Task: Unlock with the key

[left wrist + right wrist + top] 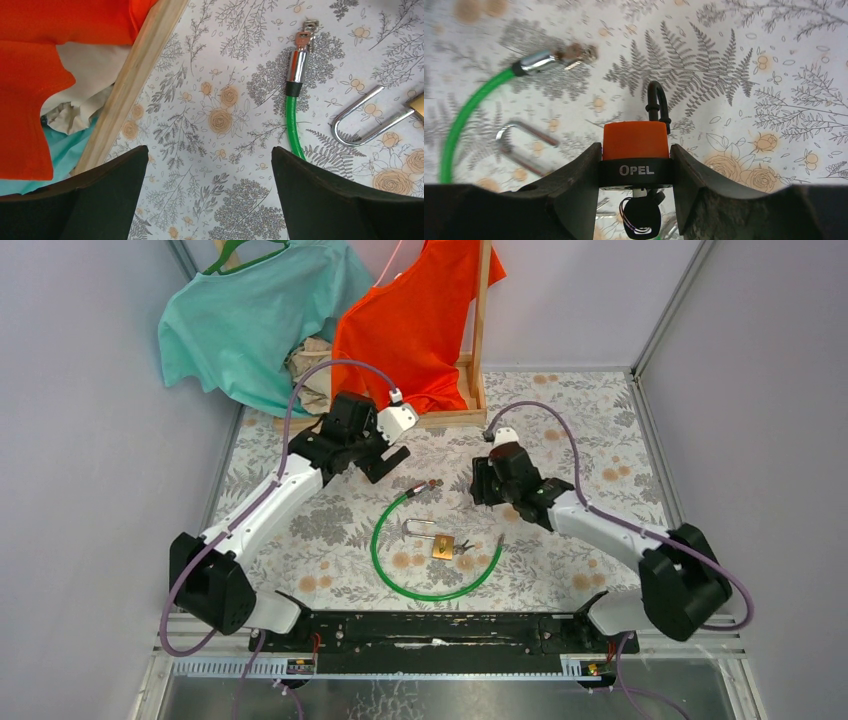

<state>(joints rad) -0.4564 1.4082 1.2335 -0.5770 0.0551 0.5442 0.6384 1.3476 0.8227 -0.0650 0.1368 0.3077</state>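
My right gripper [635,148] is shut on an orange padlock [636,136] with a black "OPEL" band and holds it above the table, its black shackle [657,102] pointing away. A black-headed key [641,218] hangs from the lock's underside. In the top view this gripper [484,486] is right of centre. My left gripper [210,195] is open and empty above bare cloth, beside the green cable lock [291,125]; it shows at the back left in the top view [387,462].
The green cable [395,575] loops on the floral cloth, with keys at its metal end [298,64]. A brass padlock [443,546] with a silver shackle [365,120] lies inside the loop. A wooden rack [135,75] with orange and teal shirts stands behind.
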